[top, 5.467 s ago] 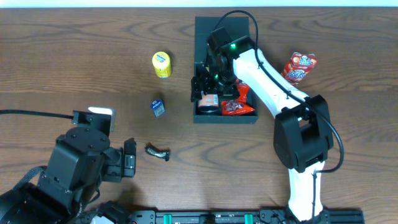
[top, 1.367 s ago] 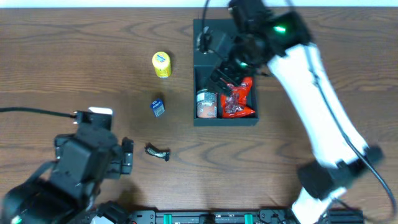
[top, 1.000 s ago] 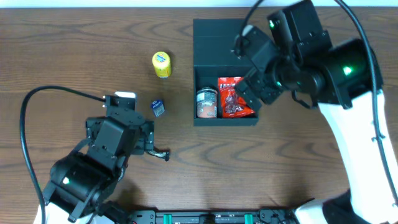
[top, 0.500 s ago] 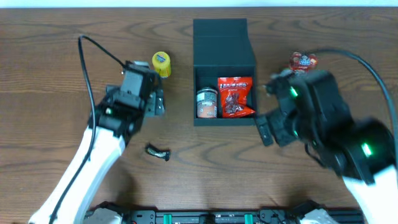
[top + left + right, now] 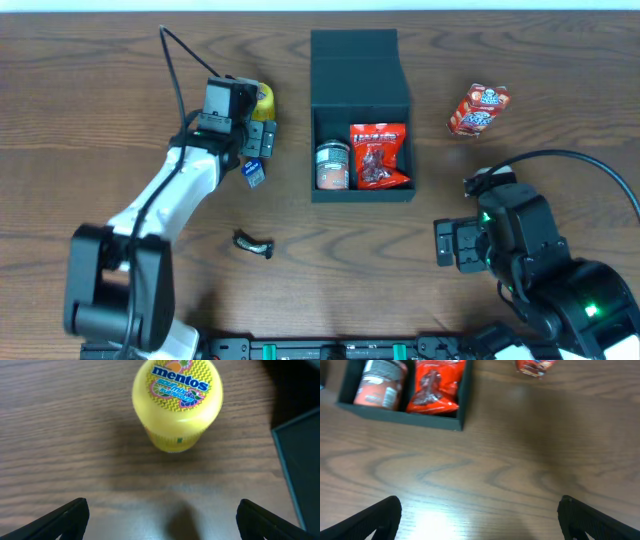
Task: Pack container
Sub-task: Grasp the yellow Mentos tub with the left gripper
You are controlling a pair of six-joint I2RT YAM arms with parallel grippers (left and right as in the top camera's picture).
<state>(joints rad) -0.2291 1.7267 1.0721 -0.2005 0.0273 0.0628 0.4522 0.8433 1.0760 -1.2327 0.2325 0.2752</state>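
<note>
left gripper (image 5: pixel 262 137): wide open, nothing between the fingers; low over the wood on the left side, just short of the mentos bottle, with bare table under the gap.
right gripper (image 5: pixel 446 243): wide open as well, empty; toward the front right of the table, well apart from the container, facing its near right corner.
container (image 5: pixel 362 194): dark square box at the middle of the table's far half; flap lid folded back flat on the far side, inside exposed, two things packed.
can (image 5: pixel 332 165): in the left half of the container, against the near wall; pale label with an orange band; upright or lying, cannot tell.
red bag (image 5: pixel 380 156): in the right half of the container, just beside the can, printed face up.
mentos bottle (image 5: pixel 177 402): yellow, standing on the table left of the container, brand name on the round lid; from overhead half hidden by the left wrist.
blue packet (image 5: pixel 253 172): small, on the wood just nearer than the left gripper.
dark wrapper (image 5: pixel 254 244): small and twisted, alone at the front left, well apart from the container.
red pouch (image 5: pixel 478 108): on the table right of the container, apart from it, lying tilted.
table (image 5: pixel 100 60): brown wood grain.
</note>
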